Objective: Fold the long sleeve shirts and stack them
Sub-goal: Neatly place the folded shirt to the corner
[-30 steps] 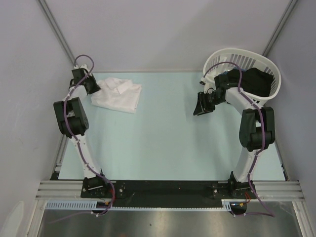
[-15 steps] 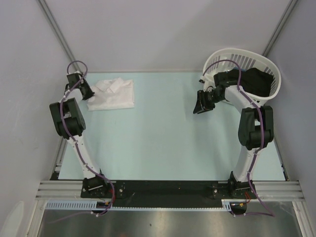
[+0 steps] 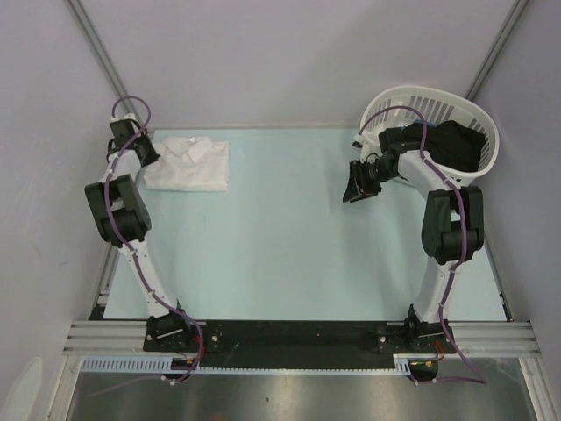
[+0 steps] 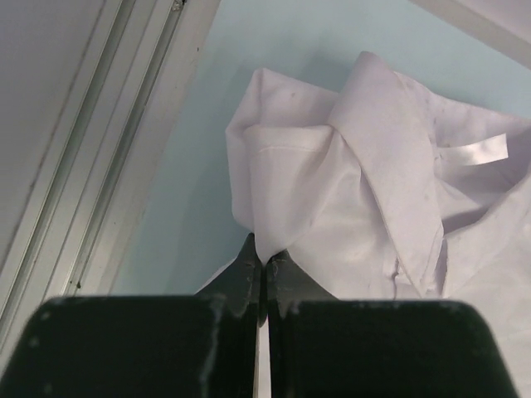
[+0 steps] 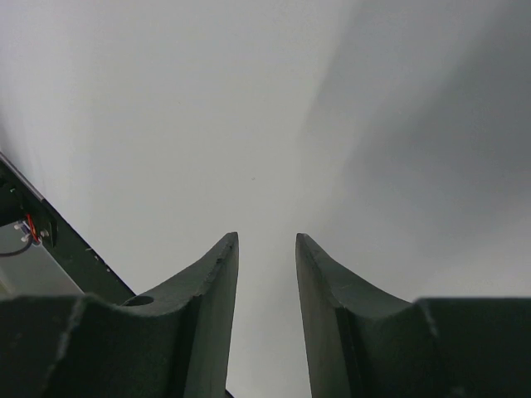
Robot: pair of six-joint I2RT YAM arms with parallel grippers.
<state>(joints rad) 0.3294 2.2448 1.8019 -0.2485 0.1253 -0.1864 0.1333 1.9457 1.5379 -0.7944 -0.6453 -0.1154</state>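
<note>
- Right gripper hung over the table, jaws partly apart, nothing between them.
- Left gripper pinched the folded white shirt's edge at the far-left corner.
- White basket, far right, held dark cloth.

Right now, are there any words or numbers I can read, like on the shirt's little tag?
None can be read.
The little tag at the collar of the white shirt looks blank in the left wrist view.
The basket shows no writing in the top view.
</note>
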